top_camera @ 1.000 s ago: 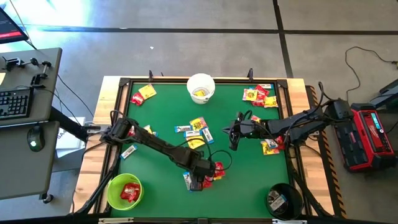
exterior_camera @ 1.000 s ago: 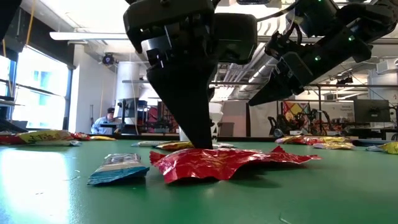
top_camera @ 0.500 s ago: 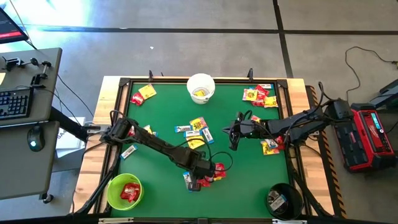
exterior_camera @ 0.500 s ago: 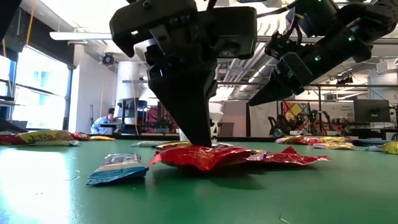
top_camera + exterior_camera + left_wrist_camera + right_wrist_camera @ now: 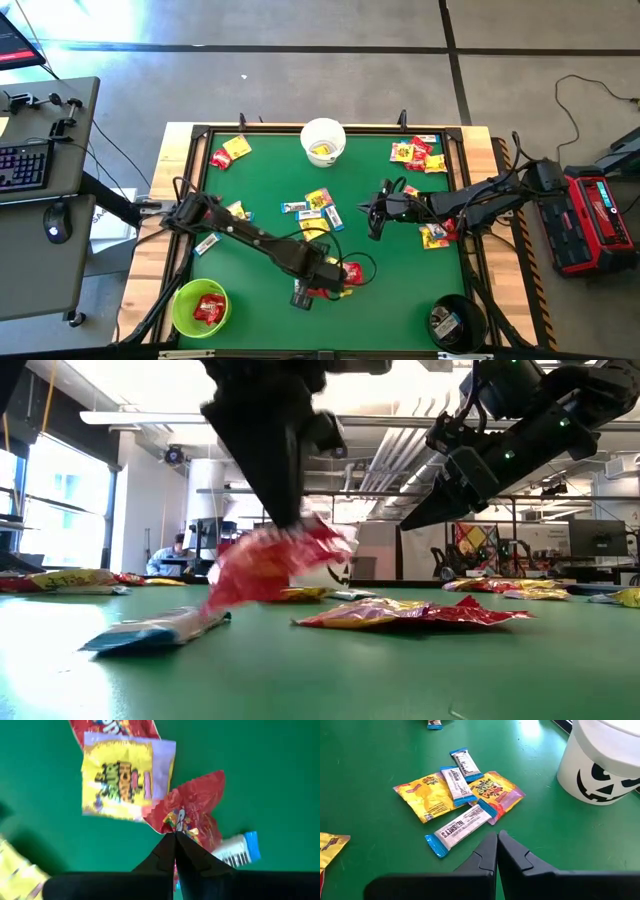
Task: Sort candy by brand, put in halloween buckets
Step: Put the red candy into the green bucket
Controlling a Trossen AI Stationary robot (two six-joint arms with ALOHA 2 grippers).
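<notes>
A green felt tabletop (image 5: pixel 260 190) with a wooden frame is seen from above, two dark robot arms reaching over it. The left claw (image 5: pixel 318 284) is near the front centre, its fingers pinched together on a crumpled red candy packet (image 5: pixel 270 560), which hangs lifted clear of the felt in the low view. Just beside it lie a narrow white-and-blue candy bar (image 5: pixel 155 628) and a flat yellow-and-red wrapper (image 5: pixel 415 612). The left wrist view shows the red packet (image 5: pixel 192 810) at the fingertips, with a yellow packet printed in pink (image 5: pixel 125 780) lying just beyond it.

The right claw (image 5: pixel 376 211) hovers right of centre, fingers closed and empty. Ahead of it sits a cluster of yellow packets and white-and-blue bars (image 5: pixel 457 795).

A round white plastic pail with a black pumpkin face (image 5: pixel 323 141) stands at the far edge. A lime green pail (image 5: pixel 199 307) holding red packets stands at the near left corner, and a black pail (image 5: pixel 452 322) at the near right. More candy (image 5: pixel 418 153) lies scattered at the far right and far left (image 5: pixel 231 151).
</notes>
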